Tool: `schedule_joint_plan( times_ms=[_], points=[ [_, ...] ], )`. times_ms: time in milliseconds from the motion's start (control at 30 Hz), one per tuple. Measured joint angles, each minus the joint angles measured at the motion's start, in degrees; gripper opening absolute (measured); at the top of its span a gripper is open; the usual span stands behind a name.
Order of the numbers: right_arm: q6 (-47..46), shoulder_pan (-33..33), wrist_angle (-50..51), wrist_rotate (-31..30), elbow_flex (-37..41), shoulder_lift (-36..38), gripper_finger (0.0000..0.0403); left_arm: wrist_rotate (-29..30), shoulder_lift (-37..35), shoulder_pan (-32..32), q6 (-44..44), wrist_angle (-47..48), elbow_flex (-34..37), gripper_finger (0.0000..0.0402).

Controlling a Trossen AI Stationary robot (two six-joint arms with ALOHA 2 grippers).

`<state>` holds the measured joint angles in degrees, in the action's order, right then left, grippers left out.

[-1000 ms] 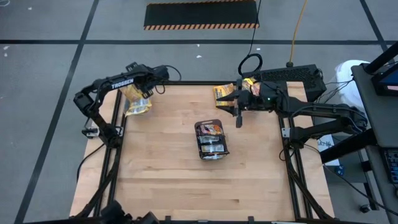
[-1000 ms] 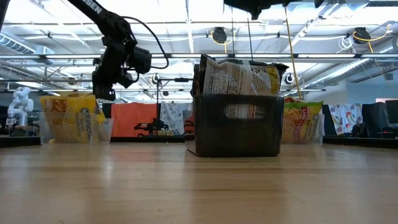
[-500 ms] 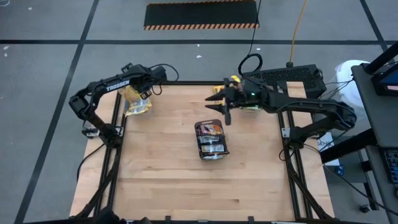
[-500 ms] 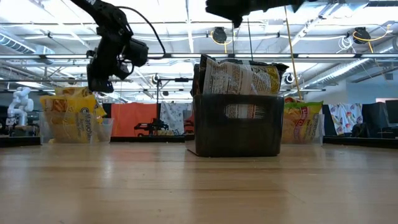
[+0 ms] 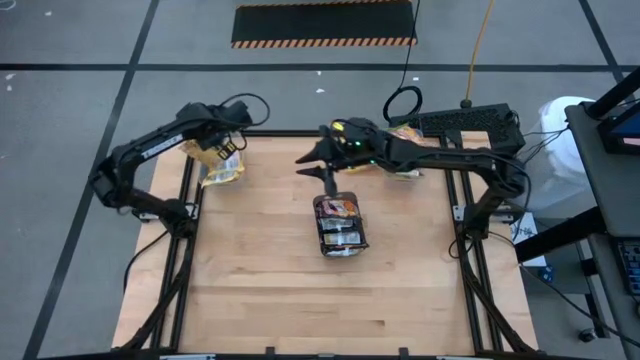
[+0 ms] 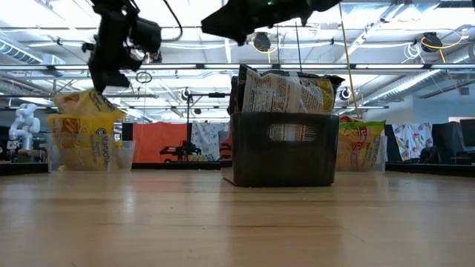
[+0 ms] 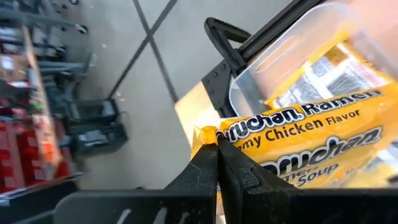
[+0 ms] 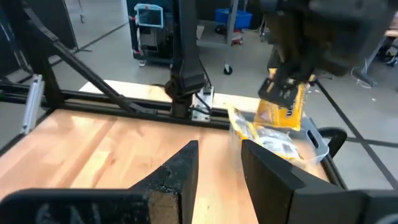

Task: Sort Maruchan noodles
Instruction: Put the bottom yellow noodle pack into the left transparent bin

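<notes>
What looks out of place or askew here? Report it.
One yellow packet is not settled in the clear tub at the table's far left corner: the shut left gripper pinches its edge, so it hangs tilted over the others.

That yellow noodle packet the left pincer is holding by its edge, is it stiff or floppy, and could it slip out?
Probably fairly stiff: the yellow plastic ramen packet juts out flat from the left pincer rather than drooping. It seems light, since a pinch on one crimped edge carries it. The glossy wrapper could slip, as only that thin seam is gripped above the clear plastic tub.
</notes>
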<state>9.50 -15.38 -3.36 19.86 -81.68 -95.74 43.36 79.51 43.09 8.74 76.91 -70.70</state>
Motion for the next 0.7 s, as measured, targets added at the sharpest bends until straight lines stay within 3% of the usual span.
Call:
schedule_joint_plan(
  times_ms=[700],
  points=[
    [2.8, -1.8, 3.0, 0.0, -14.4, -15.4, 0.0116, -16.3, -24.7, -0.1, 11.8, 0.0, 0.0, 0.0001]
  ],
)
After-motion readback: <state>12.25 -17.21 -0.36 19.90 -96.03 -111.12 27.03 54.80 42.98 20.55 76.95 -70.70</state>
